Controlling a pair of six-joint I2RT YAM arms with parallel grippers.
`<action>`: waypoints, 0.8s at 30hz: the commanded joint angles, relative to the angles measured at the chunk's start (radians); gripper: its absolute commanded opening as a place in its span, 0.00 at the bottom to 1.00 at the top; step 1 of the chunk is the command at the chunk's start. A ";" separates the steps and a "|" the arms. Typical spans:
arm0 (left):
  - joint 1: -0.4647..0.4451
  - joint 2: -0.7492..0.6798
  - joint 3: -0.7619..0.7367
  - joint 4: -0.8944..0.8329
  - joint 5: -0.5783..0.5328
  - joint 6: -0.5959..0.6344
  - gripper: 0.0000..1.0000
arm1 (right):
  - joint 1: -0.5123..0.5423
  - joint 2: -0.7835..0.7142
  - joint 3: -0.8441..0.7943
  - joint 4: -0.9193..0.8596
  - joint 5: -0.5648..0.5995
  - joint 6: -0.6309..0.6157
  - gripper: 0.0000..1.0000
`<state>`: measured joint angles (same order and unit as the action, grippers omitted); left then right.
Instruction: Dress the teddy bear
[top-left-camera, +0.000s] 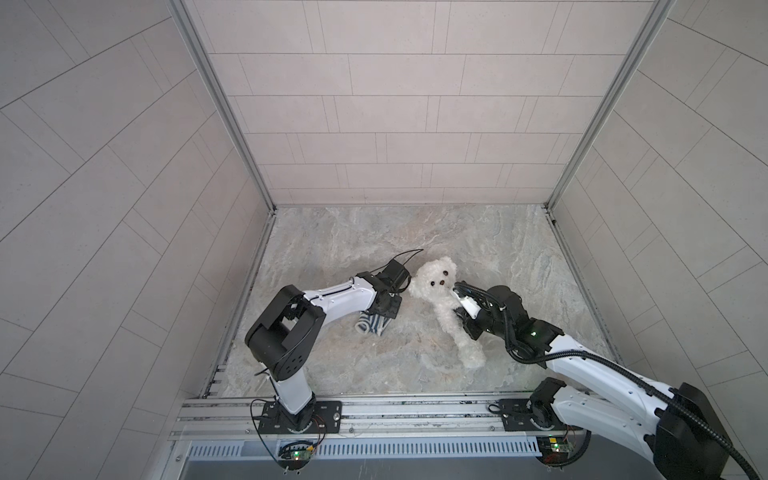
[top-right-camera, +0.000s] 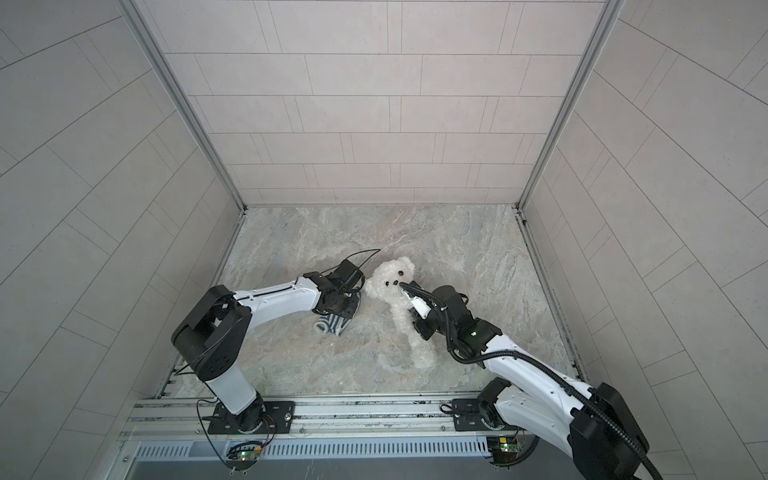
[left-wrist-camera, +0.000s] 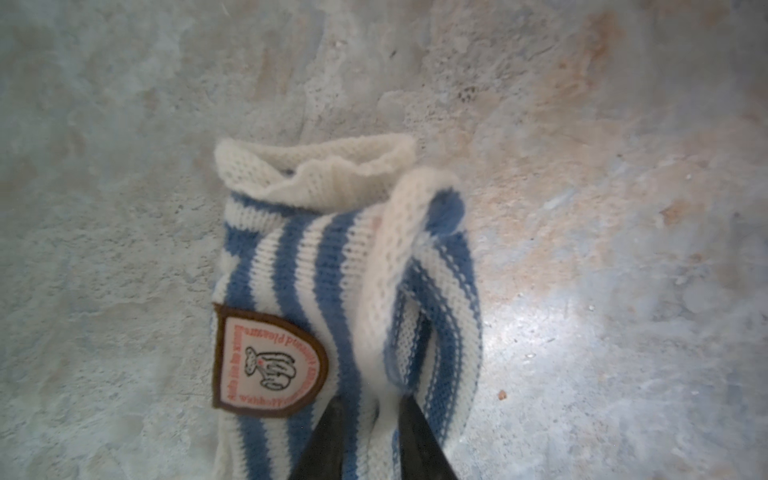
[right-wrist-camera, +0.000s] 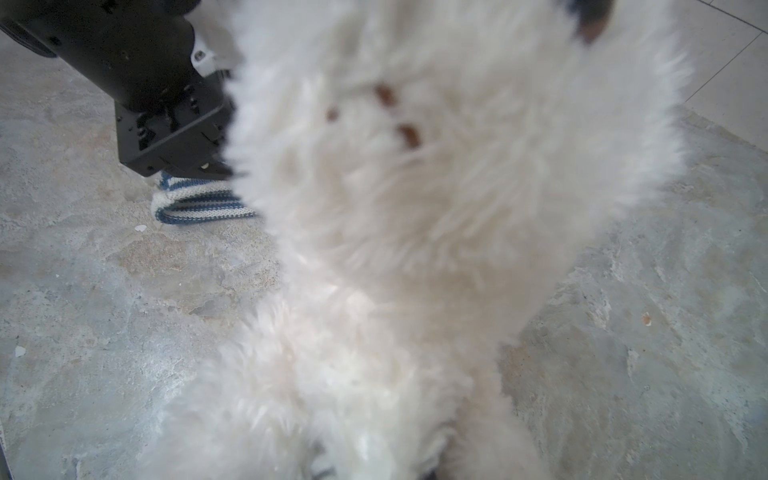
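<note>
In both top views: finds the teddy bear (top-left-camera: 428, 272) (top-right-camera: 386, 275) bare, near the middle of the marbled tabletop (top-left-camera: 415, 232), head toward 11 o'clock, legs trailing toward 5 o'clock. Puts the right hand (top-left-camera: 455, 307) at its chest from 4 o'clock, seemingly clamped on fur, judging by the propped-up torso. Places the striped shirt (top-left-camera: 372, 326) just apart from the bear, at about 8 o'clock of its head, lying on the tabletop with the left hand (top-left-camera: 386, 313) pressed onto it from above.

In the left wrist view: shows the blue-and-white knit close up, with a brown-edged badge (left-wrist-camera: 266, 365) facing up and a white ribbed opening (left-wrist-camera: 316, 166) gaping at the far end. Catches the two dark fingers (left-wrist-camera: 324, 440) pinching a raised ridge of white trim between them, so grasping the shirt, with the rest of the cloth resting on the tabletop.

In the right wrist view: fills with blurred white fur pressed close to the lens. Hides the fingers almost wholly, so offers no direct look at the grip, though fits a clench on the bear. Glimpses the shirt and the black body of the left hand beyond the bear's side.

On progress: judged early. No collar over the head, no sleeve on a limb. Done: one thing secured in each hand. Left: lifting the shirt, spreading its opening, drawing it over the head, threading both arms, tugging the hem down the belly.
</note>
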<state>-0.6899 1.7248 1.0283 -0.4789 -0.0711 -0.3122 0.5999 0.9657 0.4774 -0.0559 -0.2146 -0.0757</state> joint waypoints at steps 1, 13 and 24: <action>-0.013 0.002 0.007 -0.029 -0.058 0.017 0.26 | 0.003 -0.022 -0.006 0.027 0.016 -0.022 0.00; -0.046 -0.077 -0.089 -0.028 -0.062 -0.024 0.32 | 0.003 -0.032 -0.020 0.040 0.015 -0.006 0.00; -0.046 -0.084 -0.099 -0.023 -0.075 -0.016 0.20 | 0.003 -0.064 -0.023 0.027 0.032 0.007 0.00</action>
<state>-0.7338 1.6638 0.9363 -0.4870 -0.1261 -0.3264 0.5999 0.9291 0.4534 -0.0509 -0.1947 -0.0696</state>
